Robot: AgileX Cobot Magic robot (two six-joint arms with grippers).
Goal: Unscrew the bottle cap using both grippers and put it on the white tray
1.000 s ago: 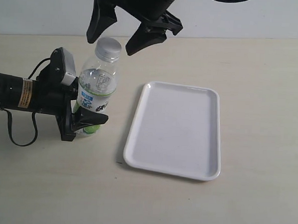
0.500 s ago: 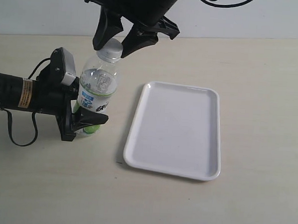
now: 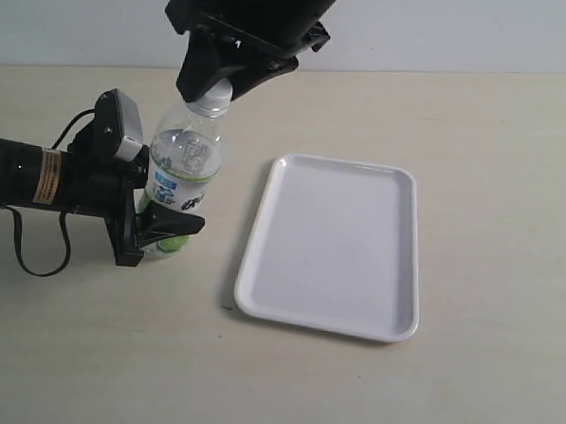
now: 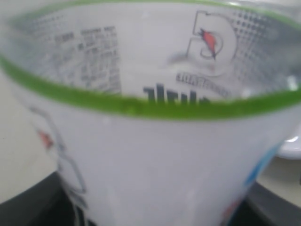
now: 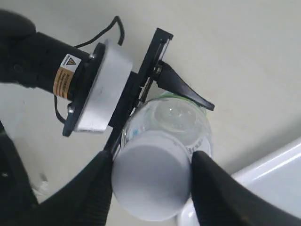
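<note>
Clear bottle [image 3: 183,169] upright (green-banded label), white cap [image 5: 150,181] on, white tray [image 3: 333,248] beside

Item: right gripper [image 5: 153,157], fingers [image 5: 91,188] pressed on both sides of bottle cap [image 5: 150,183]. Past fingertips: bottle [image 5: 200,129], clasped by left gripper [image 5: 174,125]. Beside: white tray [image 5: 268,172].

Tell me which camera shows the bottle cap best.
The right wrist view: the bottle cap fills its centre, top on, between the fingers of the right gripper. The exterior view shows only a sliver below that gripper; the left wrist view shows only the bottle label.
</note>
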